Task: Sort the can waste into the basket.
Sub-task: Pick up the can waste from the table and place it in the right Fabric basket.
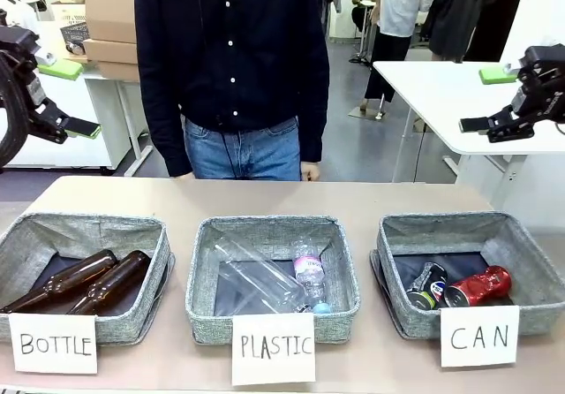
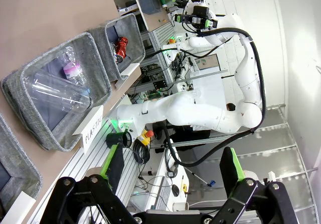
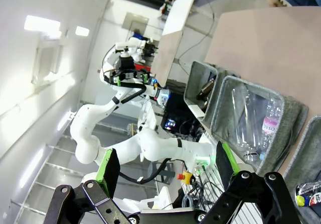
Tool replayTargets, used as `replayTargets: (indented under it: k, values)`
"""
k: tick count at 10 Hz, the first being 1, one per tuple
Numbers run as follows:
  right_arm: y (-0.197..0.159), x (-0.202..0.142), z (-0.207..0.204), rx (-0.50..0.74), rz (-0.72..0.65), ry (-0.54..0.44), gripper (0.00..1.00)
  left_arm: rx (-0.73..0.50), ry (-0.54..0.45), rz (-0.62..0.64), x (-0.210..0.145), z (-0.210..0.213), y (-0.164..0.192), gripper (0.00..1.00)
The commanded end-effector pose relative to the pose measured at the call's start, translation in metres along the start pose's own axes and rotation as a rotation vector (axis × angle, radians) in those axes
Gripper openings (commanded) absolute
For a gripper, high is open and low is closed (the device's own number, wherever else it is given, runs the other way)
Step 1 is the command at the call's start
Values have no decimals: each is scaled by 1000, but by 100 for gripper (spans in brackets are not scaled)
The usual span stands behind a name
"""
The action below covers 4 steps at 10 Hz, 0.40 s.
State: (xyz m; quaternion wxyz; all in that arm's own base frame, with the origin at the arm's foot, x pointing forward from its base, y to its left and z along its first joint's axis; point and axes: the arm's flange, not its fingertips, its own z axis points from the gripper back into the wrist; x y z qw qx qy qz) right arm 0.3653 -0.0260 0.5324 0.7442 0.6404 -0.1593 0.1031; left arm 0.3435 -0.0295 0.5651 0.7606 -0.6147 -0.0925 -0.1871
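The dented red can [image 1: 479, 286] and the dark can [image 1: 428, 285] lie side by side inside the grey basket [image 1: 530, 261] with the "CAN" card, at the front right. The left wrist view has the red can [image 2: 122, 46] in that basket [image 2: 134, 37]. In the right wrist view the dark can [image 3: 308, 198] sits at the bottom right corner. My left gripper [image 1: 75, 129] hangs high at the far left, open and empty [image 2: 170, 148]. My right gripper [image 1: 477, 125] hangs high at the far right, open and empty [image 3: 165, 156].
The "BOTTLE" bin [image 1: 35, 235] at front left holds two brown glass bottles [image 1: 88, 281]. The "PLASTIC" bin [image 1: 265, 231] in the middle holds clear plastic bottles [image 1: 265, 279]. A person in a dark shirt [image 1: 234, 49] stands at the table's far edge.
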Motion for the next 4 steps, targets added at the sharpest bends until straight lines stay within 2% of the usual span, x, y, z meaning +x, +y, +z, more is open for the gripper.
replayTargets:
  k: [1,4]
  values:
    - [0,2,3,4,19,6,100,2,7,-4,-3,0,-1,100]
    - [0,2,3,4,19,6,100,2,7,-4,-3,0,-1,100]
